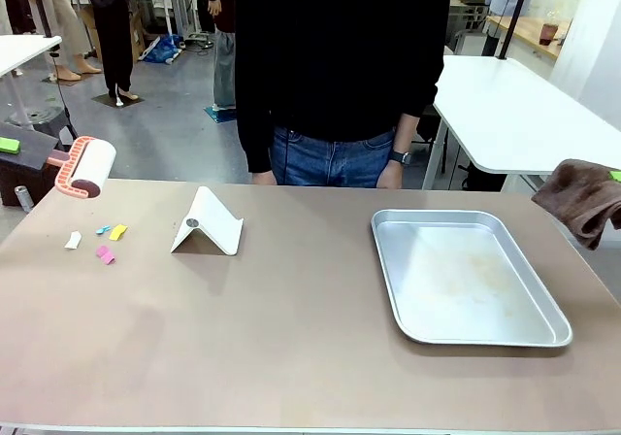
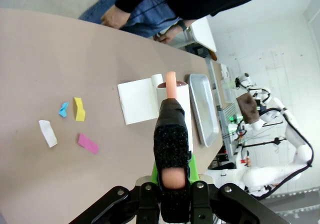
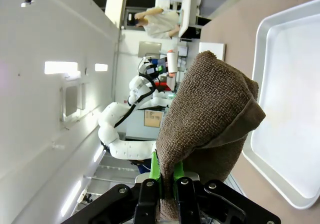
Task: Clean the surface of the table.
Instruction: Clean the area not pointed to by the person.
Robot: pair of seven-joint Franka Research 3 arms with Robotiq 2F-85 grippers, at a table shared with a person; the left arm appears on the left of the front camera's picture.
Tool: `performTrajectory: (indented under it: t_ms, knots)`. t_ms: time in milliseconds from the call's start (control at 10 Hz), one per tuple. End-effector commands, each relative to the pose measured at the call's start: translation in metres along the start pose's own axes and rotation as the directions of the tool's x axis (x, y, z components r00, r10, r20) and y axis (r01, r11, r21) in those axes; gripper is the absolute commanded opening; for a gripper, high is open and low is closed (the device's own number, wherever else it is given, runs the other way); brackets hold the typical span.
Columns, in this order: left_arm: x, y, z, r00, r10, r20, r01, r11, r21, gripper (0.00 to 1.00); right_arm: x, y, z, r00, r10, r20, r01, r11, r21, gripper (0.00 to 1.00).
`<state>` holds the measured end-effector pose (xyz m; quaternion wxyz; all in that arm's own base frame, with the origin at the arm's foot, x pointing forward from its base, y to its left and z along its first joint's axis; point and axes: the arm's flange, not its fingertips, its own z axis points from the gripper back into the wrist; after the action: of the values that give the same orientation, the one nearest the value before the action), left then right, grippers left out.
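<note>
Your left gripper (image 2: 172, 180) clamps a lint roller (image 1: 92, 166) over the far left corner of the table (image 1: 291, 343), which spans the foreground; your right gripper (image 3: 166, 178) pinches a brown towel (image 3: 205, 114) at its right edge

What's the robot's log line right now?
left gripper: shut on lint roller | right gripper: shut on brown cloth | paper scraps: on table

A robotics lab, by the look of it: a white robot arm (image 2: 295, 154) stands beside the table (image 1: 291, 338), with white-topped work tables (image 1: 514, 115), a bare grey floor (image 1: 165, 95) and people (image 1: 112, 27) standing around behind.
</note>
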<state>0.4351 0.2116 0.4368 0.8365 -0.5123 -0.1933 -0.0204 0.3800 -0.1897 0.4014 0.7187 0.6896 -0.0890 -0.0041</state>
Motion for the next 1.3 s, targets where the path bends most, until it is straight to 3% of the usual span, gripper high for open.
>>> performTrajectory:
  t_ms: [0, 400, 600, 900, 1200]
  knots:
    - [0.004, 0.001, 0.001, 0.995, -0.084, -0.045, 0.088, 0.992, 0.089, 0.22, -0.001, 0.003, 0.000, 1.000, 0.006, -0.003, -0.006, 1.000, 0.003, 0.11]
    - [-0.004, 0.020, 0.012, 0.983, -0.155, -0.095, 0.175, 0.948, 0.267, 0.22, -0.001, 0.003, 0.000, 1.000, 0.006, -0.003, -0.006, 1.000, 0.003, 0.11]
    - [0.003, 0.033, 0.021, 0.982, -0.177, -0.070, 0.190, 0.914, 0.357, 0.22, -0.001, 0.003, 0.000, 1.000, 0.006, -0.003, -0.006, 1.000, 0.003, 0.11]
    - [0.000, 0.058, 0.019, 0.989, -0.111, -0.098, 0.144, 0.879, 0.455, 0.22, -0.001, 0.003, 0.000, 1.000, 0.006, -0.003, -0.006, 1.000, 0.003, 0.11]
    - [-0.001, 0.079, 0.003, 0.990, 0.072, -0.125, 0.012, 0.821, 0.571, 0.22, -0.001, 0.003, 0.000, 1.000, 0.006, -0.003, -0.006, 1.000, 0.003, 0.11]
